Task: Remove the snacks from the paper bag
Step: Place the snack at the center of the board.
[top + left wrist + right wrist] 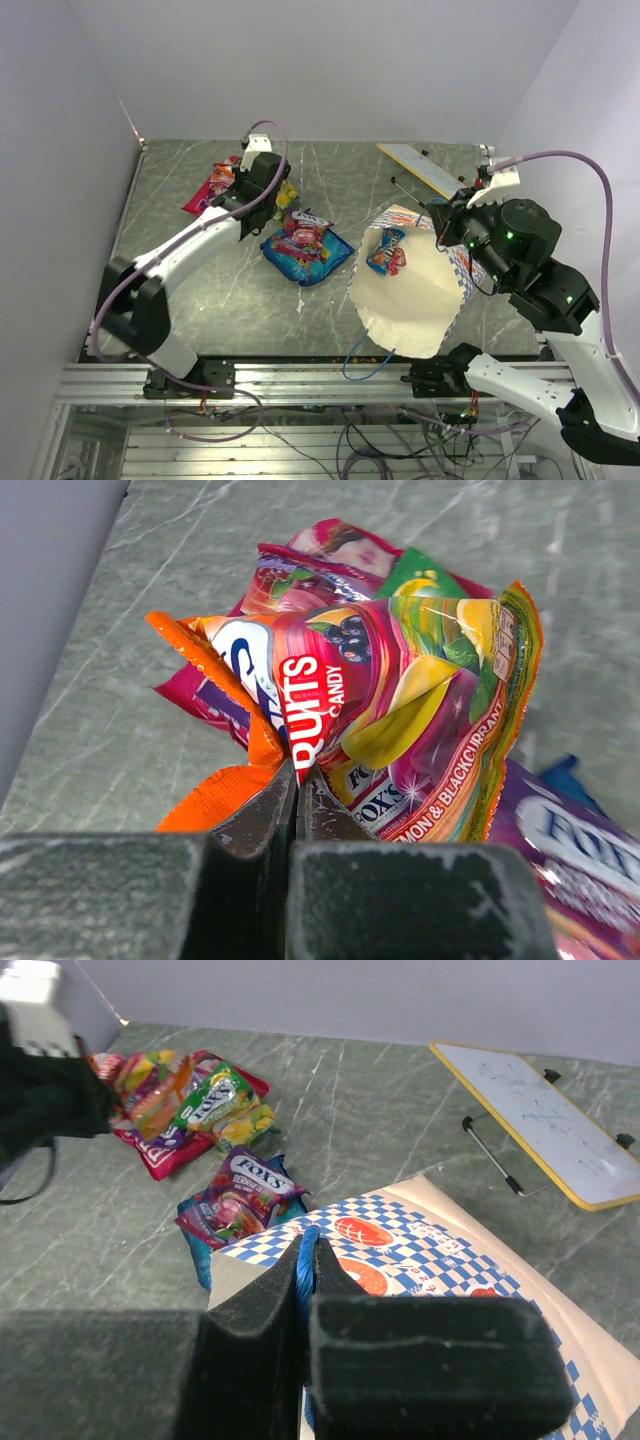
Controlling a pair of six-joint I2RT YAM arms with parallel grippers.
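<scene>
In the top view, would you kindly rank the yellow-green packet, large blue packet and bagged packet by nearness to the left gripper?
1. yellow-green packet, held in the left gripper.
2. large blue packet, just lower-right.
3. bagged packet, farthest right.

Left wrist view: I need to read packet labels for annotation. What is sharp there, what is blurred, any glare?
Left wrist view: the fruit-candy packet pinched by the left gripper is sharp and readable, with only slight foil sheen; the purple packet at lower right is blurred.

The snacks [420,670] are wrapped in glossy, crinkled film; the paper bag [410,300] is matt; the table [215,300] is smooth, stone-veined.
</scene>
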